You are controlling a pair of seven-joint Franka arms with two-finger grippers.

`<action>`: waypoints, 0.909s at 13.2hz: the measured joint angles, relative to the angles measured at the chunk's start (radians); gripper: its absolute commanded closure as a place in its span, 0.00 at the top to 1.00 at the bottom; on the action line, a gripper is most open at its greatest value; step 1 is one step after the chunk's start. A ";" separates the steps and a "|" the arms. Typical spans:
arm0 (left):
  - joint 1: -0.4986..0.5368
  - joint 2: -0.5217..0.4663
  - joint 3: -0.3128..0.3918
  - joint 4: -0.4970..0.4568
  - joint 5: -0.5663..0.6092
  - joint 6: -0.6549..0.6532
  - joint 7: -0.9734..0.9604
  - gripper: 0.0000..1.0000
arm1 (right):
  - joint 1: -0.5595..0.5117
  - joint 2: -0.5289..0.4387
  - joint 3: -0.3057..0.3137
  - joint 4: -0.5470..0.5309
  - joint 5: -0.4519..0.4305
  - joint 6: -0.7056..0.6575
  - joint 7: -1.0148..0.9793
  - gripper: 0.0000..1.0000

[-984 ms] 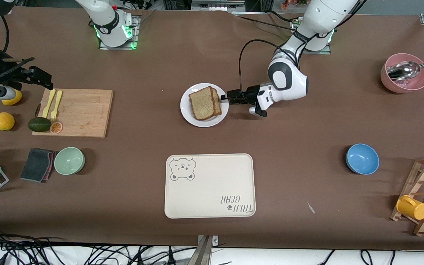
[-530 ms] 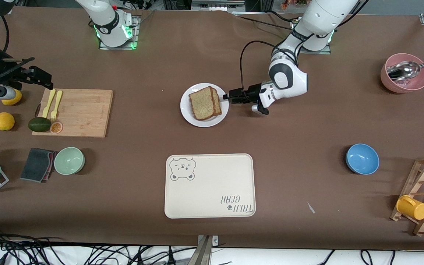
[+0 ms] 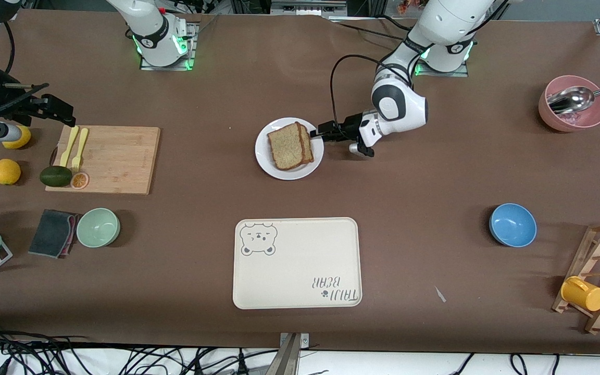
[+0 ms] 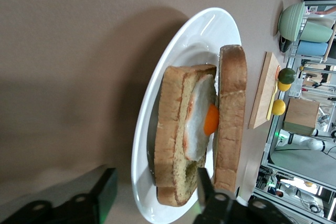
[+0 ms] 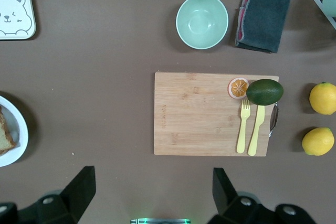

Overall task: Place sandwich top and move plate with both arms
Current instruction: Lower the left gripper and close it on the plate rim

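Observation:
The white plate (image 3: 314, 162) sits mid-table. On it the plain sandwich top (image 3: 284, 147) lies tilted and offset over the egg slice (image 3: 308, 143). The left wrist view shows the sandwich top (image 4: 231, 114) above the egg slice (image 4: 178, 129), with the fried egg in the gap between them, on the plate (image 4: 184, 40). My left gripper (image 3: 322, 133) is open at the plate's rim toward the left arm's end. In its wrist view the left gripper (image 4: 155, 179) has one finger below the rim and one above it. My right gripper (image 3: 60, 109) waits, open and empty, high over the cutting board (image 5: 210, 114); in its own view the right gripper (image 5: 152, 176) shows both fingers spread.
A cream bear tray (image 3: 297, 263) lies nearer the camera than the plate. The cutting board (image 3: 107, 159) carries a fork, a knife, an avocado and an orange slice. Two lemons, a green bowl (image 3: 98, 227), a blue bowl (image 3: 512, 224), a pink bowl (image 3: 572, 107) and a cup rack (image 3: 597, 281) stand around.
My left gripper has crept toward the plate's rim and its arm has swung toward the right arm's end. The right arm and the bread have not moved.

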 measured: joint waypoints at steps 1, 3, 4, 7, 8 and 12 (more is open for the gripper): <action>-0.008 0.005 0.000 0.005 -0.010 0.001 0.001 0.50 | 0.000 0.000 0.000 0.000 0.000 0.000 0.002 0.99; -0.013 0.018 0.000 0.018 -0.011 0.004 0.001 0.45 | 0.000 0.000 0.000 0.000 0.000 0.000 0.003 0.99; -0.013 0.022 0.002 0.022 -0.011 0.006 0.001 0.45 | 0.000 0.000 0.000 0.000 0.000 0.000 0.003 0.99; -0.006 0.024 0.009 0.029 -0.012 0.009 0.002 0.45 | 0.000 0.000 0.000 0.000 0.000 0.001 0.004 0.99; -0.001 0.024 0.010 0.030 -0.012 0.010 0.002 0.40 | 0.000 0.000 0.000 0.000 0.000 0.002 0.004 0.99; 0.005 0.025 0.013 0.034 -0.012 0.011 0.005 0.23 | 0.000 0.000 0.004 0.000 0.001 0.005 0.004 0.99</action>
